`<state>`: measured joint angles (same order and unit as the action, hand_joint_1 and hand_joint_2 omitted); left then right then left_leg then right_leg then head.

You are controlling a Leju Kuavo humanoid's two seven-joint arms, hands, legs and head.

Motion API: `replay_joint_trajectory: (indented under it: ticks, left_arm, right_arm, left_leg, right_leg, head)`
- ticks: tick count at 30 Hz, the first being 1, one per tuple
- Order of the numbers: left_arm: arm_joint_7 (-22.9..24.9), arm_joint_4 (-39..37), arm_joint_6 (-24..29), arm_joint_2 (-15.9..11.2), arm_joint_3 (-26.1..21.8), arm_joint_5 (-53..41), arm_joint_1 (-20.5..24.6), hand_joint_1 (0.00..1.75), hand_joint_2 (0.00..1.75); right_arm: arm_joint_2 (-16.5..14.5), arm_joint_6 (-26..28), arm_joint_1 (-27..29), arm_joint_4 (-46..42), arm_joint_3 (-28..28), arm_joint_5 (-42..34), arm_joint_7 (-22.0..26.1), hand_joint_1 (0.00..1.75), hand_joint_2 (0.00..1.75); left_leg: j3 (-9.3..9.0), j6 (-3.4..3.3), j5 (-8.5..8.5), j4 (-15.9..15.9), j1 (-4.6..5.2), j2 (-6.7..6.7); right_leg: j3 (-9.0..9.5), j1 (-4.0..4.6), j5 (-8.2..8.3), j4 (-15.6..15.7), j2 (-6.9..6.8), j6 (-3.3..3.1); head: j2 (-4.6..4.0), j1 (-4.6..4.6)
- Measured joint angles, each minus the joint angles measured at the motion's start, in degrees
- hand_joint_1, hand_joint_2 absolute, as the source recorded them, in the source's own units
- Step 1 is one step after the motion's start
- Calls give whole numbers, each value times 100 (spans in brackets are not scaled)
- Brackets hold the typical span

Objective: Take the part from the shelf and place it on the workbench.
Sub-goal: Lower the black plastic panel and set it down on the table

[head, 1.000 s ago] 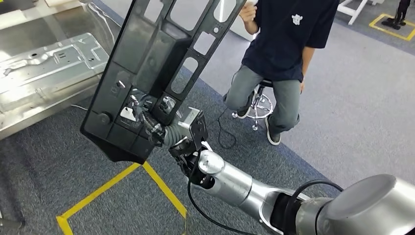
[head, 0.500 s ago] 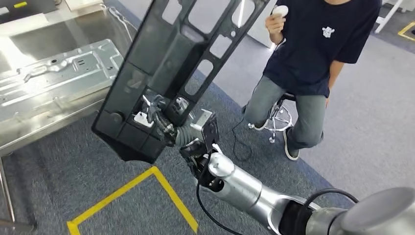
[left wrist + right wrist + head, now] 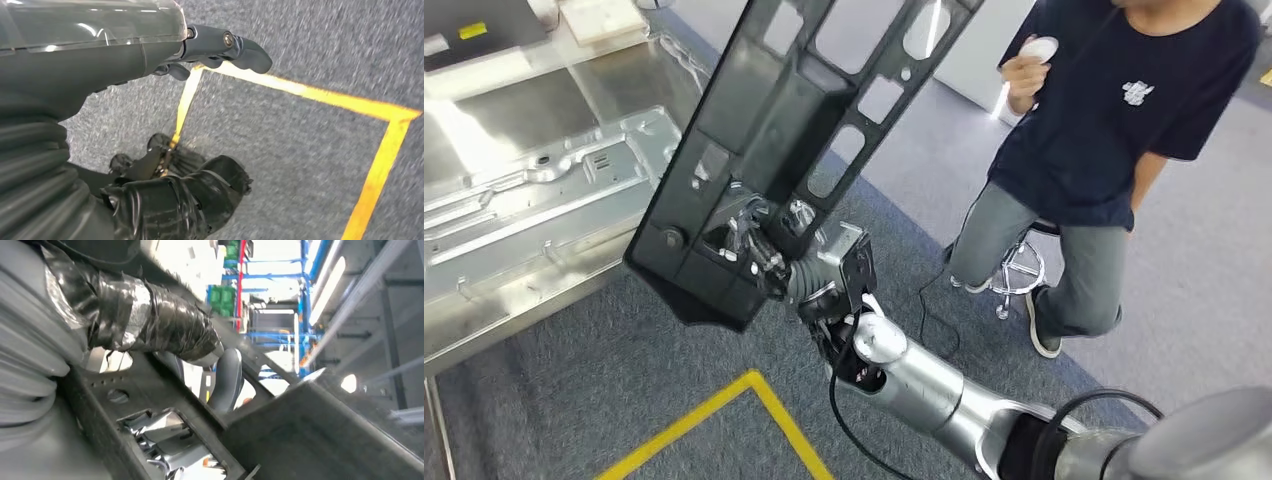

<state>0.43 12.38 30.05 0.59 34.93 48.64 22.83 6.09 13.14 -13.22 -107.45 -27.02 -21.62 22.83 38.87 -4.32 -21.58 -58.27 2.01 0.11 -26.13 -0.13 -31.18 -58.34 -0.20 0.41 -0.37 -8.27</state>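
Note:
The part is a long black plastic panel point(image 3: 764, 130) with several cut-out windows. My right hand point(image 3: 759, 250) grips it near its lower end and holds it up tilted in the air, over the floor just right of the workbench point(image 3: 614, 75). In the right wrist view the panel point(image 3: 310, 430) lies close, with my taped thumb point(image 3: 160, 325) pressed on its frame. My left hand point(image 3: 150, 50) hangs over the carpet with its fingers apart and nothing in it.
A stamped metal sheet point(image 3: 534, 190) lies on the steel workbench at the left. A person point(image 3: 1104, 130) sits on a stool point(image 3: 1019, 270) at the right, holding a small white object. Yellow tape point(image 3: 724, 420) marks the grey carpet below the panel.
The whole picture has shifted: the camera has turned, so the workbench shows more fully and the person sits further right. My right hand still holds the panel the same way.

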Motion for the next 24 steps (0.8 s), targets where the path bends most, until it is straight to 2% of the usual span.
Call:
replay_joint_trajectory:
  ticks: [1,2,3,4,6,7,8,9,10,11,12,13,14,16,18,20,22,23,24]
  left_arm:
    - [3,1,-14,-11,0,19,26,0,175]
    - [6,2,-31,-26,0,38,54,0,175]
    - [8,3,-48,-46,0,55,75,0,175]
    - [11,3,-60,-67,0,68,83,0,175]
    - [19,2,-71,-99,0,82,74,0,175]
    - [25,2,-77,-106,0,83,61,0,175]
    - [31,2,-83,-109,0,83,46,0,175]
    - [35,2,-90,-109,0,82,35,0,175]
    - [40,2,-95,-110,0,82,27,0,175]
    - [45,2,-100,-111,0,82,21,0,175]
    - [49,2,-105,-114,0,82,18,0,175]
    - [57,2,-109,-119,0,82,16,0,175]
    - [64,2,-111,-126,0,81,12,0,175]
    - [73,3,-105,-167,0,76,10,0,175]
    - [35,5,-62,-184,0,52,16,0,175]
    - [-57,11,60,-103,0,3,29,0,175]
    - [-143,18,242,21,0,-33,16,0,175]
    - [-168,21,316,75,0,-39,-2,0,175]
    - [-181,21,364,114,0,-38,-17,0,175]
  right_arm:
    - [-8,-17,-19,4,-1,30,-8,175,175]
    - [-20,-29,-44,11,-2,61,-11,175,175]
    - [-32,-39,-68,21,-4,88,-15,175,175]
    - [-43,-40,-83,34,-6,111,-17,175,175]
    - [-62,-39,-92,62,-17,143,-20,175,175]
    - [-69,-39,-92,75,-25,149,-20,175,175]
    - [-75,-39,-92,88,-33,153,-20,175,175]
    - [-78,-39,-94,100,-38,155,-20,175,175]
    - [-80,-38,-96,115,-43,155,-19,175,175]
    - [-80,-38,-97,131,-46,155,-19,175,175]
    - [-80,-37,-105,147,-49,155,-21,175,175]
    - [-85,-38,-111,161,-51,155,-23,175,175]
    - [-92,-39,-120,169,-54,155,-26,175,175]
    - [-111,-44,-151,180,-58,154,-30,175,175]
    - [-124,-37,-182,192,-58,145,-31,175,175]
    - [-130,0,-197,199,-58,112,-54,175,175]
    - [-131,47,-201,202,-58,34,-113,175,175]
    - [-131,59,-199,204,-58,-14,-142,175,175]
    - [-129,63,-196,208,-58,-58,-162,175,175]
  left_leg:
    - [-75,-13,-13,58,-16,-37]
    - [-159,-34,-35,111,-38,-71]
    - [-240,-54,-57,150,-58,-113]
    - [-308,-70,-96,172,-70,-151]
    - [-445,-72,-210,177,-89,-254]
    - [-518,-58,-274,173,-99,-316]
    - [-596,-39,-342,164,-112,-384]
    - [-673,-17,-407,150,-129,-448]
    - [-747,8,-481,128,-147,-507]
    - [-821,34,-557,96,-160,-559]
    - [-859,65,-631,61,-164,-604]
    - [-879,101,-703,34,-163,-635]
    - [-890,136,-745,6,-159,-653]
    - [-879,206,-796,-42,-154,-641]
    - [-814,273,-904,-226,-153,-425]
    - [-517,343,-1181,-763,-179,-157]
    - [-85,381,-1400,-1392,-218,-65]
    - [51,387,-1381,-1518,-232,-55]
    - [81,389,-1243,-1428,-244,-50]
  right_leg:
    - [-51,-4,53,-139,-6,25]
    - [-187,-8,102,-379,-6,50]
    - [-383,-19,102,-689,-2,73]
    - [-629,-34,28,-1018,6,96]
    - [-1112,-69,-349,-1488,11,150]
    - [-1278,-88,-528,-1545,11,177]
    - [-1371,-104,-598,-1450,14,200]
    - [-1392,-115,-484,-1216,31,214]
    - [-1370,-126,-164,-861,80,223]
    - [-1341,-132,266,-506,131,224]
    - [-1309,-127,599,-239,169,195]
    - [-1282,-111,840,-82,197,156]
    - [-1267,-96,920,-62,193,102]
    - [-1212,-86,887,-72,177,-10]
    - [-1144,-105,858,-48,159,-94]
    - [-1096,-111,826,-41,146,-135]
    - [-1073,-112,782,-52,128,-143]
    - [-1056,-114,756,-59,120,-140]
    - [-1029,-117,727,-67,112,-131]
  head:
    - [1,14]
    - [1,33]
    - [2,53]
    - [2,77]
    - [2,114]
    - [2,124]
    - [2,132]
    - [2,140]
    - [2,151]
    - [2,166]
    - [2,178]
    - [2,189]
    - [2,199]
    - [2,210]
    - [2,220]
    - [2,223]
    - [2,223]
    - [2,223]
    - [2,223]
